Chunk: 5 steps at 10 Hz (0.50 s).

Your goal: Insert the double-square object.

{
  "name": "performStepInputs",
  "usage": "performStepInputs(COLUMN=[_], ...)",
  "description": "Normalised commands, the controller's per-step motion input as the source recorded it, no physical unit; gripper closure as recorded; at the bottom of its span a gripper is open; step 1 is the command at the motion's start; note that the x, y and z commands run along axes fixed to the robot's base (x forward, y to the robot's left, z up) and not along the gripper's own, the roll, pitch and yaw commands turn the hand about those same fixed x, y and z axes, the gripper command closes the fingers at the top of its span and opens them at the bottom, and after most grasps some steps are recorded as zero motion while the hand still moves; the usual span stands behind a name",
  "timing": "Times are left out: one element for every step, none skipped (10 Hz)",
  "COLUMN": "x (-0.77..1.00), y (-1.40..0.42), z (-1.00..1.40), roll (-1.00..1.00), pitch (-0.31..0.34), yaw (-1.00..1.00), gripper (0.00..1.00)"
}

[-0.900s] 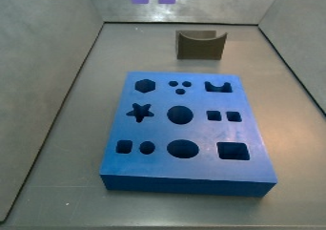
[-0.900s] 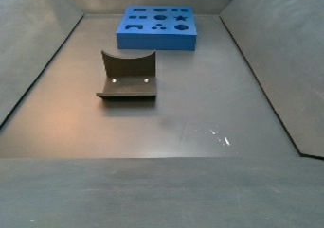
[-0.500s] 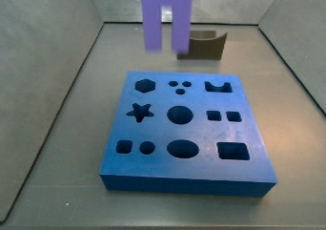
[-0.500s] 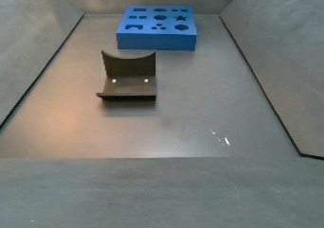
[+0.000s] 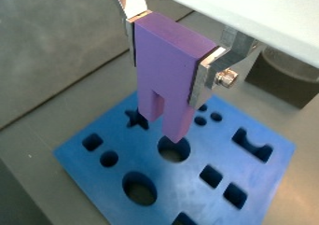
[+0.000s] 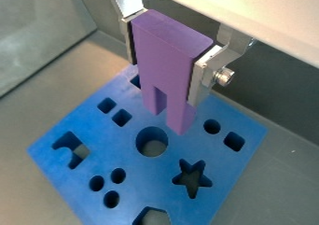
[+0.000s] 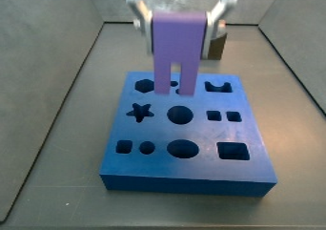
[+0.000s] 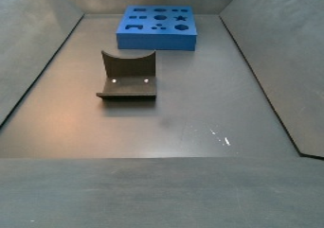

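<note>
Nearest me stands the fixture [image 8: 127, 76], idle. Beyond it, over the blue board [image 7: 242, 129], my gripper [image 5: 174, 56] is clamped on the double-square object [image 5: 170, 77], prongs down above the holes. I'm mid-transport; next I must align with the paired square holes [image 7: 223, 115].

Place: I read this as a lab test cell, not a home or shop
Enclosure: plain grey walls [image 8: 38, 43] slope up around a bare grey floor [image 8: 190, 147]; no furniture
Test piece: a blue board [image 7: 188, 129] cut with star, hexagon, round and square holes
Rig hardware: the fixture [image 8: 127, 76] stands on the floor; the gripper [image 7: 181, 14] hangs above the board, clamped on the double-square object [image 7: 178, 48]
</note>
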Motion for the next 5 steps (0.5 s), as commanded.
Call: performStepInputs(x=[0.99, 1.00, 1.00, 0.03, 0.00], y=[-0.15, -0.10, -0.13, -0.04, -0.03], z=[0.00, 0.00, -0.08, 0.00, 0.00], roll=[0.19, 0.19, 0.15, 0.03, 0.00], pitch=[-0.010, 0.000, -0.004, -0.031, 0.000], yaw=[0.00, 0.00, 0.00, 0.00, 0.00], gripper=[1.00, 1.00, 1.00, 1.00, 1.00])
